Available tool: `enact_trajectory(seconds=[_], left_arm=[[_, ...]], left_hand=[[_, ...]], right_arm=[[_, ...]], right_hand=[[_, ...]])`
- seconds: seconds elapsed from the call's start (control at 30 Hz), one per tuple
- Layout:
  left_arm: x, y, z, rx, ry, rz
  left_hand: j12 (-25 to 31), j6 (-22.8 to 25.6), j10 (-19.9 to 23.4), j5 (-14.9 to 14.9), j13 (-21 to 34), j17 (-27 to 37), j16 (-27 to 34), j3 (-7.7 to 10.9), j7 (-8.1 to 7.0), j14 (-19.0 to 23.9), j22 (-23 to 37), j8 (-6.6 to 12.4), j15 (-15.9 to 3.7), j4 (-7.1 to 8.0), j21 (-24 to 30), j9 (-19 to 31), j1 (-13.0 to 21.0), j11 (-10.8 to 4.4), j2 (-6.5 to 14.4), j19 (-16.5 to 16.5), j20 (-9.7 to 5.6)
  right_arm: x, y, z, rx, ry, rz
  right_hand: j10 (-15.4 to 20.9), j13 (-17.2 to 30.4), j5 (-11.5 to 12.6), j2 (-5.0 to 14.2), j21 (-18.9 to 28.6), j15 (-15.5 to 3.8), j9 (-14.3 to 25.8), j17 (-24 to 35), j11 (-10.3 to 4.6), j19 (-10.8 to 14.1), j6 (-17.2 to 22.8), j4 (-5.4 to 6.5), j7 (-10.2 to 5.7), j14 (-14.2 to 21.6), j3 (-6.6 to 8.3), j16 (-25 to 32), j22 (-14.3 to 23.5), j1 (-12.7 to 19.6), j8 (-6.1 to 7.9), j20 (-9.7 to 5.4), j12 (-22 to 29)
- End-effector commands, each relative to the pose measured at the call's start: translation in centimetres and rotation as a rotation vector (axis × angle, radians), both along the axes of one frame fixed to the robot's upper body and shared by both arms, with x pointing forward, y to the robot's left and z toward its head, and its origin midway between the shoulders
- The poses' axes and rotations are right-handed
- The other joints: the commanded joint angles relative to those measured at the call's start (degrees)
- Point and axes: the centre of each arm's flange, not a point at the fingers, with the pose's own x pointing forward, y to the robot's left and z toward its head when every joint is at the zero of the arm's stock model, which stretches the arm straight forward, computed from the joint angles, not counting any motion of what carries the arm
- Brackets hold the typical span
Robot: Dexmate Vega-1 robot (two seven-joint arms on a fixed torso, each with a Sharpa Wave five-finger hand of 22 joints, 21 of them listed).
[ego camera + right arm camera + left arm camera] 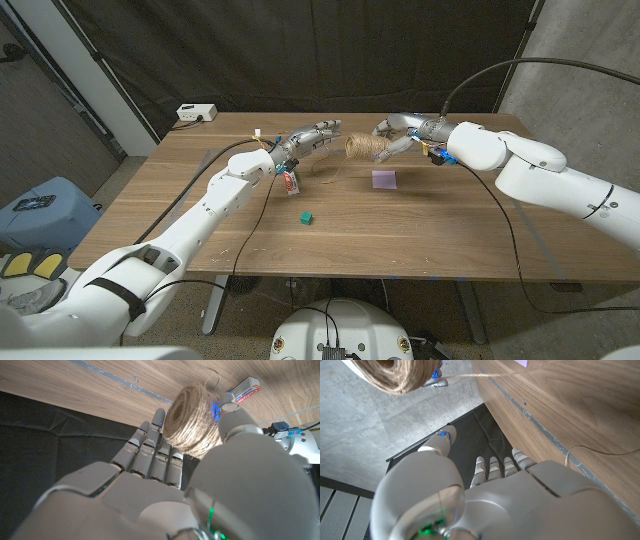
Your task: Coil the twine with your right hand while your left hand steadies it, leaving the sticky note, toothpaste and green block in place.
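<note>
On the far-left corner of the worktop sits a white box, well apart from the work. The left hand is raised near the middle of the far half, fingers spread toward the ball; a strand runs past it in the left wrist view, but the fingers do not pinch that strand and merely hover beside it. Just below that hand lies the toothpaste, and nearer the front edge the green block stands on its own. At the centre, the ball of twine is held well above the worktop: a fat, tightly wound spool of tan jute with a hollow core, its loose end trailing toward the left hand and down onto the wood. The right hand grips the ball, fingers behind it and thumb across its side, as the right wrist view shows clearly. The purple sticky note lies a little nearer the front edge than the ball, untouched. By my reading the coiling is under way rather than finished, since slack still lies out on the wood. The next move likely calls for the right hand to turn the ball and draw the strand in while the left holds it taut, without sweeping the toothpaste.
</note>
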Motion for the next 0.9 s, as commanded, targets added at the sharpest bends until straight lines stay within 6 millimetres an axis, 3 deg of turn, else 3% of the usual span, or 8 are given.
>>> enact_trajectory(seconds=[0.03, 0.9], left_arm=[[0.17, -0.64, 0.73, 0.059, -0.004, -0.037], [-0.52, -1.31, 1.50, 0.205, 0.008, -0.101]], left_hand=[[0.3, -0.5, 0.3, 0.3, 0.2, 0.3, 0.3, -0.03, 0.04, 0.3, 0.2, 0.34, -0.02, -0.29, 0.1, 0.3, 0.7, 0.08, -0.1, 0.0, 0.55], [-0.2, -5.1, -2.6, 0.3, 0.9, 0.4, 0.0, -0.29, 1.30, -1.7, 0.3, -0.20, 1.23, -0.11, -0.2, 0.3, 2.4, 1.00, -1.2, -1.7, 1.29]], right_arm=[[0.27, -0.67, 0.65, 0.026, -0.003, 0.007], [-0.31, -1.08, 1.62, 0.050, -0.025, -0.003]], right_hand=[[4.9, 0.2, 0.3, 2.92, 0.4, -8.96, 0.2, 0.3, -4.07, 0.4, 3.0, 0.25, -2.22, 0.7, 0.04, 0.3, 0.1, 2.2, 0.21, -1.50, 0.4], [5.3, 0.3, 0.2, 3.20, 0.4, -8.92, 0.3, 0.6, -3.84, 0.7, 3.3, 0.50, -2.04, 1.2, -0.27, 0.3, 0.1, 1.9, 0.00, -1.63, 0.3]])
